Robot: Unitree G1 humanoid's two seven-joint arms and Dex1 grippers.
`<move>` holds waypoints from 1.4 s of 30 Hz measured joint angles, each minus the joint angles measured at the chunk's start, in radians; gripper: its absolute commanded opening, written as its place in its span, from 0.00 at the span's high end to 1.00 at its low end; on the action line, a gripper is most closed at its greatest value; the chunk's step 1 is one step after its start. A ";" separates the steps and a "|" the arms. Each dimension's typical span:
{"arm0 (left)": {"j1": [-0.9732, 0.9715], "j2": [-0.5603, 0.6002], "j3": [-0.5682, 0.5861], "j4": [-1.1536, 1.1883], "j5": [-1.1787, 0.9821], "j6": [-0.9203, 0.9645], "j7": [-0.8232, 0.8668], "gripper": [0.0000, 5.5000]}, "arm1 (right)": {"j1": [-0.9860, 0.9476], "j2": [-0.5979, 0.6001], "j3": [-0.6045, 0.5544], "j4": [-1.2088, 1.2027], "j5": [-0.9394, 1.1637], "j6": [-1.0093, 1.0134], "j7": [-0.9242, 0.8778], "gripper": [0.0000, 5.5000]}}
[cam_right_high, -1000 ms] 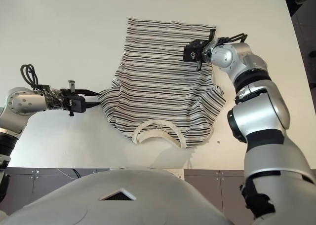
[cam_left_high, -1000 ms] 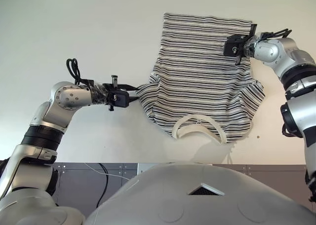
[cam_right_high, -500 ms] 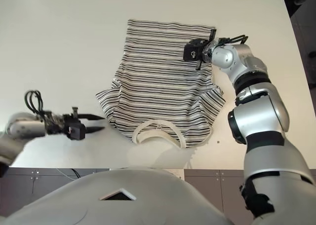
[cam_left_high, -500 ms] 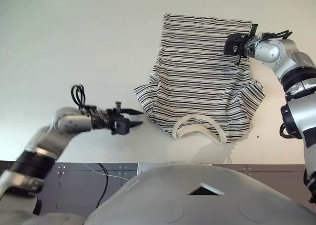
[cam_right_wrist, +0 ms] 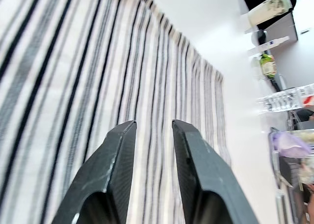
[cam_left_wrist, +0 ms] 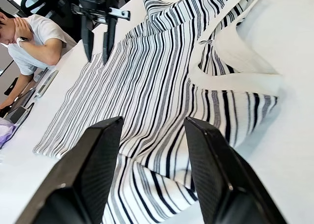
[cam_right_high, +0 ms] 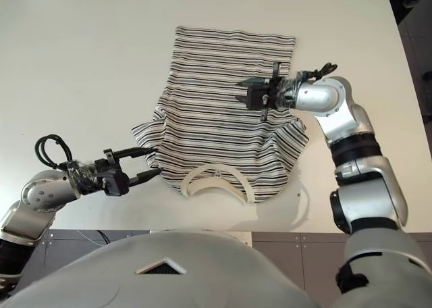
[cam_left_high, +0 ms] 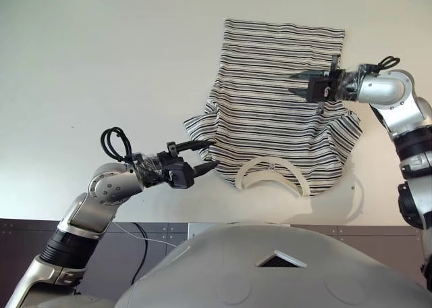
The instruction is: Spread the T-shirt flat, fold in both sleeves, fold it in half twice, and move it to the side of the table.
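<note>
Broadly, the white worktop [cam_left_high: 101, 65] carries the striped T-shirt [cam_left_high: 270, 105], spread toward its right side with the white collar [cam_left_high: 270, 176] nearest the robot. At the shirt's left sleeve edge, the left gripper [cam_left_high: 210, 152] has its fingers [cam_left_wrist: 98, 170] spread wide, holding nothing. Over the shirt's right half, the right gripper [cam_left_high: 294, 84] hovers with its fingers [cam_right_wrist: 113, 175] slightly parted, empty.

Your left gripper [cam_left_high: 208, 153] sits low, jaws apart. Your right gripper [cam_left_high: 295, 83] points toward your left, jaws apart.

Broad table [cam_right_high: 81, 65] left of T-shirt [cam_right_high: 209, 71] — passing room, narrower strip right (edge near)
</note>
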 measured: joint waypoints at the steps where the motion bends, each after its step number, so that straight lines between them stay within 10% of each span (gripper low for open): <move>1: -0.015 -0.012 0.006 0.008 0.004 0.008 0.006 0.58 | 0.027 -0.015 0.000 -0.003 -0.002 0.008 0.009 0.76; 14: -0.103 -0.052 0.007 0.125 0.173 0.078 0.019 0.58 | -0.153 -0.125 0.115 0.383 -0.455 -0.113 -0.498 0.76; 26: -0.346 -0.284 -0.199 0.225 0.357 0.222 0.062 0.58 | -0.207 -0.105 0.038 0.193 -0.316 -0.185 -0.389 0.76; 42: -0.019 0.038 -0.034 -0.060 0.215 0.387 -0.067 0.58 | -0.044 -0.129 -0.054 -0.066 -0.215 -0.064 -0.288 0.76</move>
